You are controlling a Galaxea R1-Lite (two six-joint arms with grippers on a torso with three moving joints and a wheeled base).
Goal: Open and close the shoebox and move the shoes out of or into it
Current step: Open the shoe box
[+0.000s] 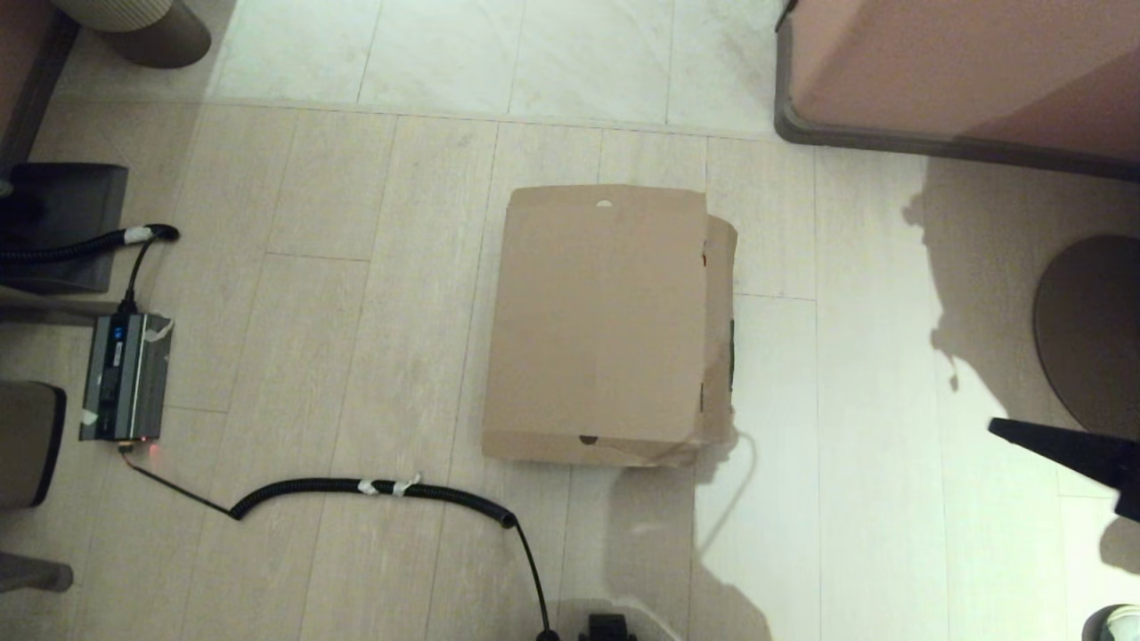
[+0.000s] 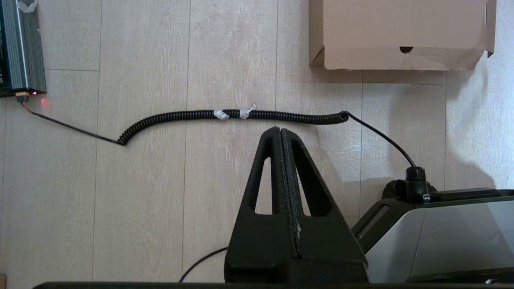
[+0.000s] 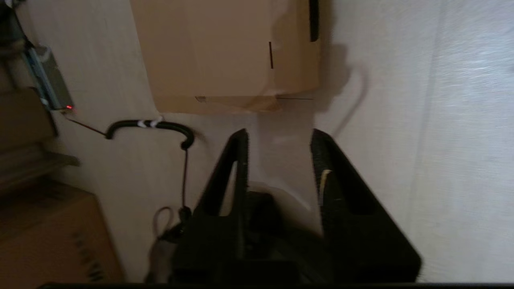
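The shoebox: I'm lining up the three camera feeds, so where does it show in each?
Head view: the shoebox, lid shut, lies mid-floor.
Left wrist view: its near end fills the upper right corner.
Right wrist view: it sits at top centre, beyond the open right pincer.
Shared landmark: the coiled black cable.

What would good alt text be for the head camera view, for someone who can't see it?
A closed brown cardboard shoebox sits on a pale plank floor, with no shoes visible. A coiled black cable curls across the floor nearer the robot, and the right tool pokes in from the right edge, well clear of the box.
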